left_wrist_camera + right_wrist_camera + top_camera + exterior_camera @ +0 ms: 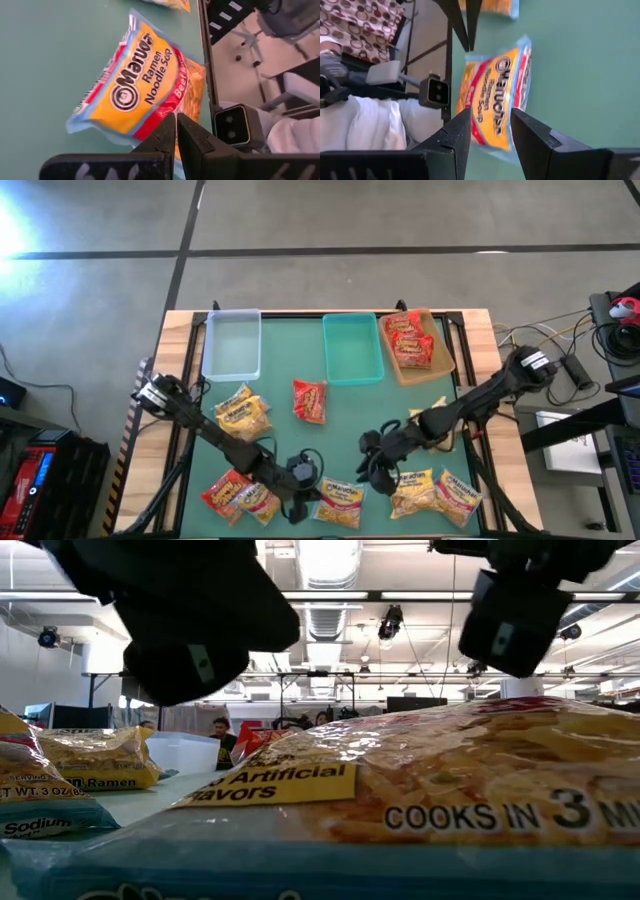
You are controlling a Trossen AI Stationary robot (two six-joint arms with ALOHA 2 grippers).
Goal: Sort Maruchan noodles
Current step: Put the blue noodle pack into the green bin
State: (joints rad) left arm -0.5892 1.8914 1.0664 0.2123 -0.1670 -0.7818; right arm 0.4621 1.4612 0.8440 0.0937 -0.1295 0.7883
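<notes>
A yellow Maruchan noodles packet [340, 505] with blue and red edges lies flat on the green mat at the near edge, between both grippers. It fills the low view [450, 790]. My left gripper [305, 502] is shut, and its tips [176, 120] stand at that packet's [145, 85] left end. My right gripper [368, 472] hovers open on the packet's far right side. Its two fingers [492, 125] slant down toward the packet [497, 95], and nothing is between them. My left gripper comes slanting down from the table's left, its shut fingertips [468, 47] right at the packet's left end [472, 57]. I cannot tell whether they touch it. The packet lies flat on the mat.
Clear [232, 345], teal [352, 348] and tan [440, 355] bins stand along the far edge, and the tan one holds red packets. Loose packets lie at mid-left [243, 412], centre [310, 400], near left [238, 495] and near right [435, 492]. A small camera [232, 125] sits at the near edge.
</notes>
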